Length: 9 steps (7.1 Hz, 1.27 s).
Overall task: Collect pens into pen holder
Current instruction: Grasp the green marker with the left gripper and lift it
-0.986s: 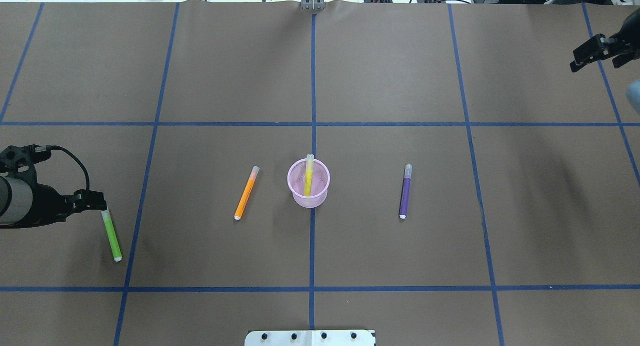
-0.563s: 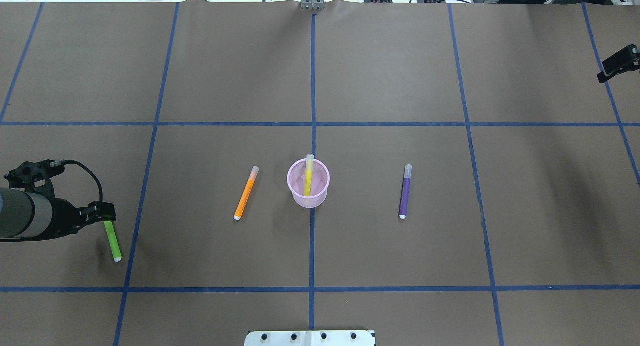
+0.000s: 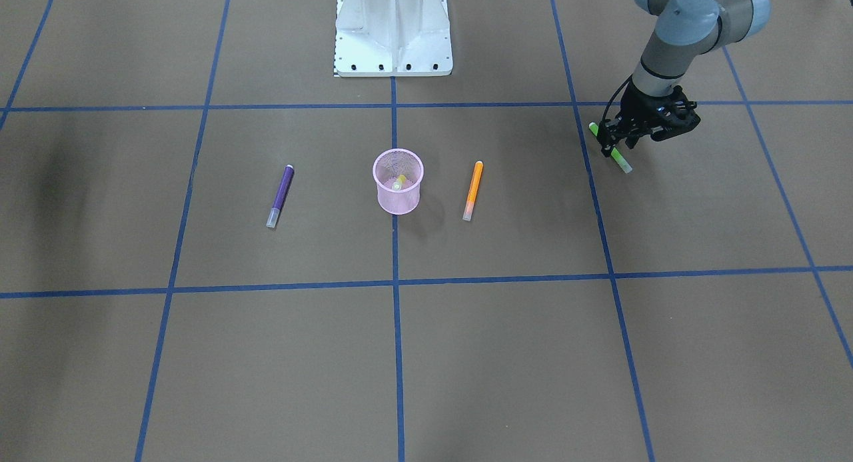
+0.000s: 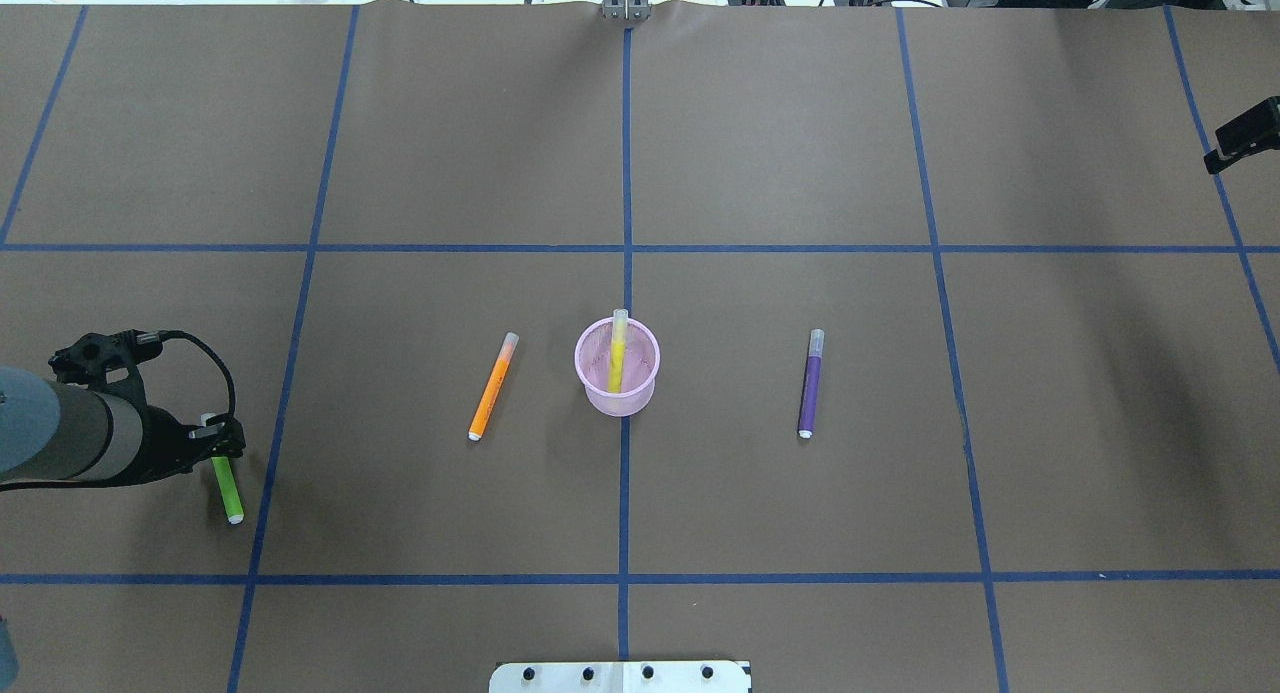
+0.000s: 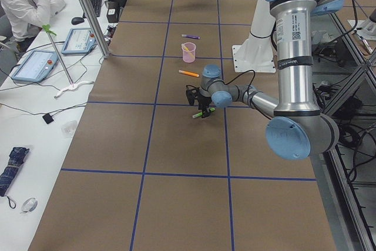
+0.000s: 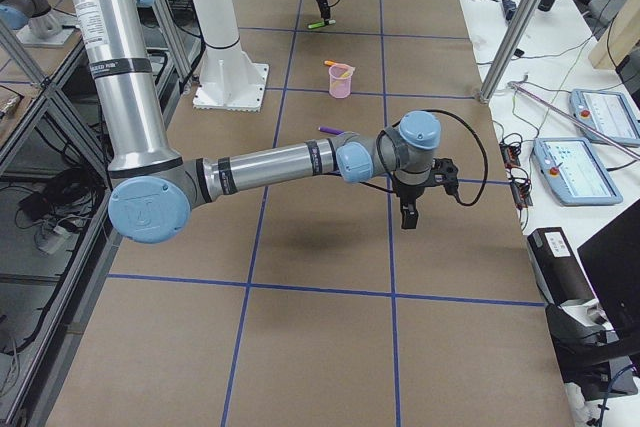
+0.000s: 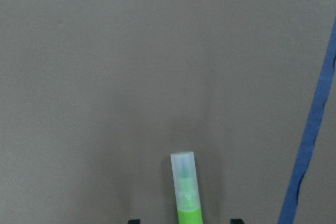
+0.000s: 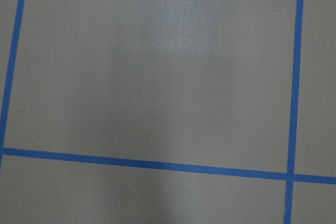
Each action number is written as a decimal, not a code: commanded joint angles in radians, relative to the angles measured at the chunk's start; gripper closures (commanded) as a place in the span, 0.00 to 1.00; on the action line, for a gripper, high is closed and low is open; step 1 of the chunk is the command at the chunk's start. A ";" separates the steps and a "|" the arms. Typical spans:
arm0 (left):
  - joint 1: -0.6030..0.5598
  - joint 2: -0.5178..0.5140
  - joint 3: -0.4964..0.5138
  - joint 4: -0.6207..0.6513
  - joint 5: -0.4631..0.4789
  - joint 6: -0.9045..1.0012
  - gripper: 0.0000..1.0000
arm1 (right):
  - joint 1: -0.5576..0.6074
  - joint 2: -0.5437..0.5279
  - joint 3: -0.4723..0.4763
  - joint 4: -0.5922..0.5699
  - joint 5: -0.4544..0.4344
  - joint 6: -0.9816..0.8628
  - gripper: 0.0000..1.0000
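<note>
The pen holder (image 4: 620,403) stands upright at the centre of the worktop (image 4: 800,123), right on a blue tape line, and it already has a yellow pen (image 4: 616,358) leaning inside with its cap poking over the rim at 12 o'clock. That's one in the cup.

Reading the clock from overhead, with 12 pointing away from the robot: the orange pen (image 4: 493,387) lies flat just beside the holder at 9 o'clock, not touching it. The purple pen (image 4: 811,384) lies a bit further off at 3 o'clock. Nothing is near either one.

Now out to about 8 o'clock, well apart from the holder, for the green pen (image 4: 228,488). Here's the action: the left gripper (image 4: 213,441) is over its barrel. The wrist view shows a fingertip on each side of the barrel with a gap showing on both sides, so the fingers are spread and not yet pinching. The pen looks flat on the worktop.

The right gripper (image 4: 1240,138) hangs far out at 2 o'clock, at the overhead picture's edge, over bare paper. It is spread wide.

So, by my count, one pen is home and three are left, with the green one's grasp just being set up.
</note>
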 commanded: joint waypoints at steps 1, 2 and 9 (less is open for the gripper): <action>0.011 -0.005 0.003 0.001 0.000 0.003 0.73 | -0.001 0.000 0.000 0.000 -0.001 0.001 0.00; 0.010 -0.004 0.005 0.001 0.000 0.004 0.81 | 0.000 0.000 0.000 0.000 -0.003 0.001 0.00; -0.084 -0.186 -0.132 -0.010 0.207 0.280 1.00 | -0.001 0.014 0.011 0.003 -0.003 -0.001 0.00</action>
